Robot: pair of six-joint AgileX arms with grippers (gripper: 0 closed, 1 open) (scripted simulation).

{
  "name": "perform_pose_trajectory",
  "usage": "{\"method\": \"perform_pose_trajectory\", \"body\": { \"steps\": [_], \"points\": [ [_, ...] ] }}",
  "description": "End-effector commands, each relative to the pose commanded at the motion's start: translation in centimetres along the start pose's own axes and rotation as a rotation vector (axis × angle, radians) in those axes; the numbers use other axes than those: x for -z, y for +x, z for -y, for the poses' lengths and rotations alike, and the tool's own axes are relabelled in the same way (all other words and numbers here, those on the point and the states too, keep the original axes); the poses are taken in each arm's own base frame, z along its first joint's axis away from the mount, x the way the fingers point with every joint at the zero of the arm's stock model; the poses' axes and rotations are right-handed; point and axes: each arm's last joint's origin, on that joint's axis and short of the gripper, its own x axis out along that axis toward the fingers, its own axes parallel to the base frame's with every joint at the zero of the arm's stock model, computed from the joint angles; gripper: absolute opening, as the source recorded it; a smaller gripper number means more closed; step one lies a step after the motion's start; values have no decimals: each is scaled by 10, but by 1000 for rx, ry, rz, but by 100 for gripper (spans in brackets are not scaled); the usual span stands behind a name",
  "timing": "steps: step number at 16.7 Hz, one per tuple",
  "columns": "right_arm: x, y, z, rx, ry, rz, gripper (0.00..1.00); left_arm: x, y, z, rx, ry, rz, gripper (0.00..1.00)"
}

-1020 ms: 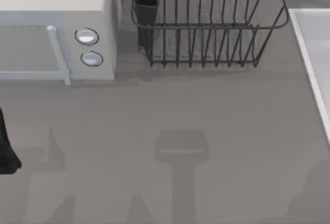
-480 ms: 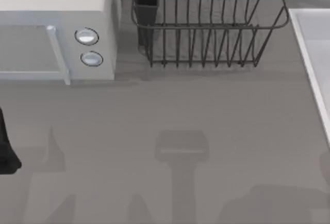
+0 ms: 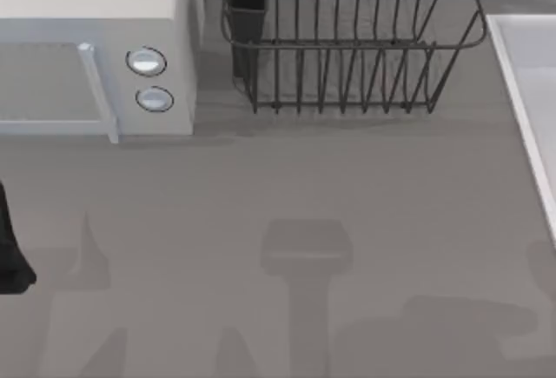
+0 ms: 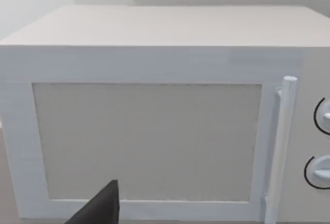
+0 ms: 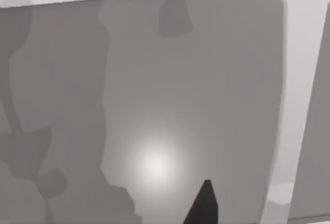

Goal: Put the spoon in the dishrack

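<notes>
The spoon is out of view. The dishrack, a dark wire basket with a dark utensil cup at its left corner, stands at the back of the table, right of centre. My left arm is a dark shape at the table's far left edge. A dark tip of my left gripper faces the microwave door. A dark tip of my right gripper hangs over the grey tabletop, with the pale sink edge beyond. A broad arm shadow lies on the table's front right.
A pale grey microwave with two round knobs and a door handle fills the back left. A pale sink edge runs down the right side. The camera mount's shadow marks the table's middle.
The arm shadow at the table's front right has grown and spread leftward. The left arm, dishrack and microwave have not moved.
</notes>
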Motion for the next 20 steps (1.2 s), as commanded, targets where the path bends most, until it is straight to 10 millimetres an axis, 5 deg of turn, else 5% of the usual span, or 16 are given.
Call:
{"method": "perform_pose_trajectory", "body": {
  "steps": [4,9,12,14,17,20],
  "points": [
    [-39,-10,-45,180,-105,202,0,0,0,0,0,0,0,100],
    [-68,-39,-180,276,-271,705,0,0,0,0,0,0,0,100],
    [-41,-71,-267,176,-278,1044,0,0,0,0,0,0,0,100],
    [-12,-93,-307,75,-225,1221,0,0,0,0,0,0,0,100],
    [28,-119,-337,-57,-113,1382,0,0,0,0,0,0,0,100],
    [49,-132,-346,-119,-26,1446,0,0,0,0,0,0,0,100]
  ]
}}
